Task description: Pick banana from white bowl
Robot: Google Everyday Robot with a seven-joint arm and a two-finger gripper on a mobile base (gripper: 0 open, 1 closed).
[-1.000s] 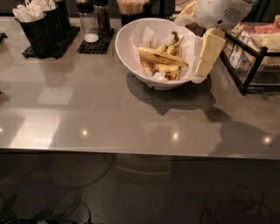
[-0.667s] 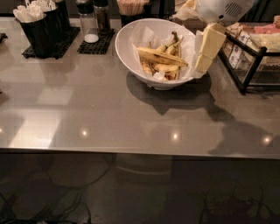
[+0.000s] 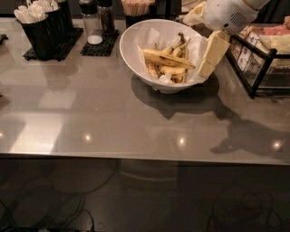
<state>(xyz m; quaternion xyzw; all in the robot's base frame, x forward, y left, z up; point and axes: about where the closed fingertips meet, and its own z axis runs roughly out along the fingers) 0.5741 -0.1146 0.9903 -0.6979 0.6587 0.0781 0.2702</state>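
Banana (image 3: 168, 59), long, brown-streaked, lies in white bowl (image 3: 135, 61); pincer (image 3: 206, 61) at rim.

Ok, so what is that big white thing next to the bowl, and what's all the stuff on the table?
That white thing is the end of a robot arm. The cream part hanging from it is its pincer, the bit it grabs with. It sits at the right edge of the white bowl, just beside the fruit. There is only one picture, taken by a camera looking down across the grey table from the front. Inside the bowl, on crinkly paper, lies the banana the robot wants: the longest one, with brown marks. Shorter ones lie beside it. I can't see the pincer holding anything. At the back stand black holders and a shaker; a wire rack is on the right.
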